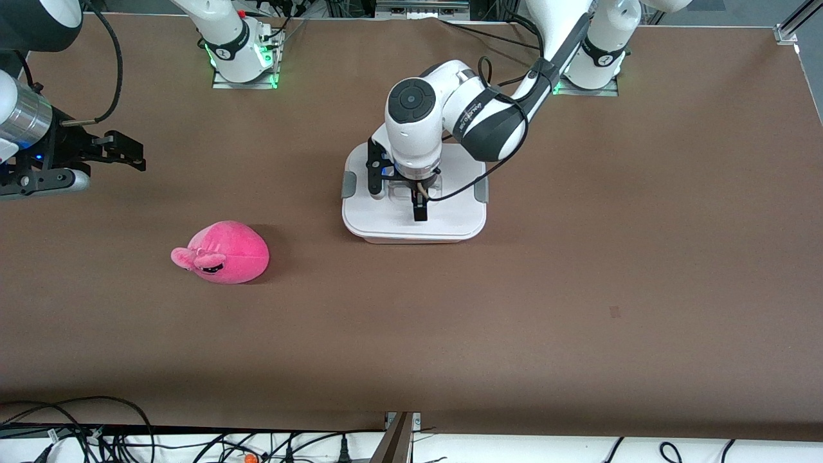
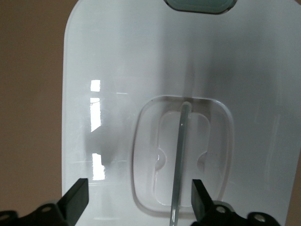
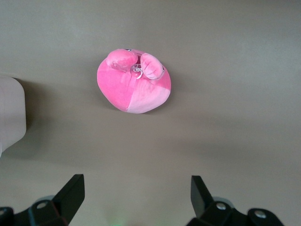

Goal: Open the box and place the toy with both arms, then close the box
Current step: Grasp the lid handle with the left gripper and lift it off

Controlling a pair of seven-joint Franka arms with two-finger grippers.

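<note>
The box (image 1: 450, 215) stands mid-table with its white lid on and a grey side clip (image 1: 481, 190) at each end. My left gripper (image 1: 396, 191) hangs open just above the lid. In the left wrist view its fingers straddle the clear central handle (image 2: 180, 155) without touching it (image 2: 139, 197). The pink plush toy (image 1: 225, 253) lies on the table toward the right arm's end, nearer the front camera than the box. My right gripper (image 1: 125, 154) is open and empty, up in the air near that end of the table. The right wrist view shows the toy (image 3: 134, 87) ahead of its open fingers (image 3: 136, 195).
The two arm bases (image 1: 241, 58) (image 1: 595, 61) stand along the table's back edge. Cables (image 1: 96, 431) lie along the edge nearest the front camera. A corner of the box (image 3: 9, 113) shows in the right wrist view.
</note>
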